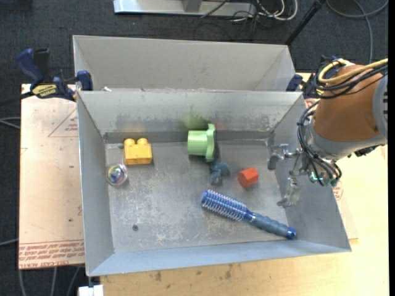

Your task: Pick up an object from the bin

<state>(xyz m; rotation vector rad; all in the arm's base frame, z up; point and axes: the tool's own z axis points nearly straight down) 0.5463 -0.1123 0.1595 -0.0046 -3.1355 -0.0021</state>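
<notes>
My gripper point(282, 176) hangs over the right side of the bin, close to the right wall. Its two metal fingers stand apart, open, with nothing between them. A small orange-red cube point(248, 177) lies just left of the gripper. A blue hairbrush point(247, 213) lies slantwise below it, with the handle end pointing to the lower right, near the lower fingertip. A small grey-blue lump point(218, 172) sits left of the cube.
A light green cup point(202, 142) lies on its side at the back middle. A yellow toy brick point(137, 151) and a shiny little ball point(116, 174) are at the left. The arm with its orange cover and cables reaches in over the right rim.
</notes>
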